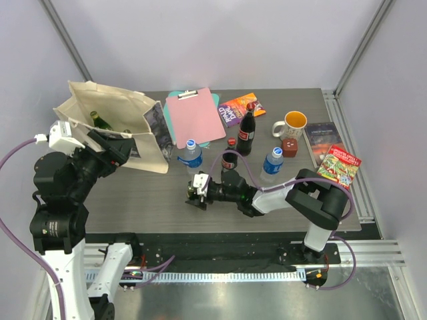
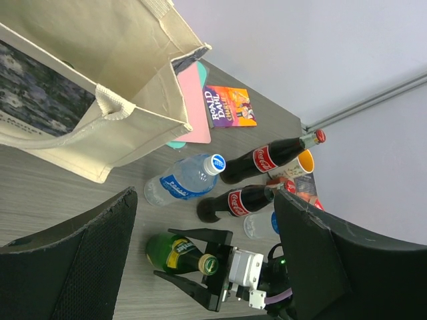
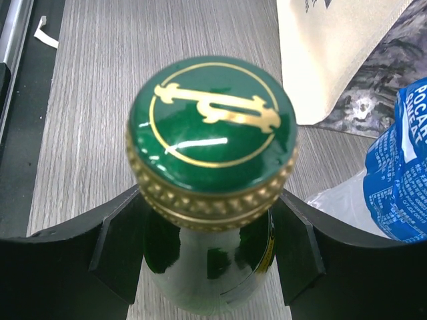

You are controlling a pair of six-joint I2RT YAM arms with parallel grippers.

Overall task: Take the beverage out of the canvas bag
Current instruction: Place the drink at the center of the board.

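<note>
The right gripper (image 2: pixel 193 259) jaws are pinching the green glass bottle (image 3: pixel 212 133) under its cap, risking it tipping onto the nearby Pocari Sweat bottle (image 2: pixel 183 181); the left gripper (image 2: pixel 207 207) jaws are gaping empty.

Robot lab bench (image 1: pixel 133 207) (white panels (image 1: pixel 200 40), aluminium rails (image 1: pixel 348 143))

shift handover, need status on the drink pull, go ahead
left hand open, by the bag. right hand shut on green bottle, upright on table. more bottles inside bag. water bottle close beside.

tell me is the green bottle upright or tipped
Upright: green bottle, cap up, base toward the table, gripped by the right pincer.
</note>
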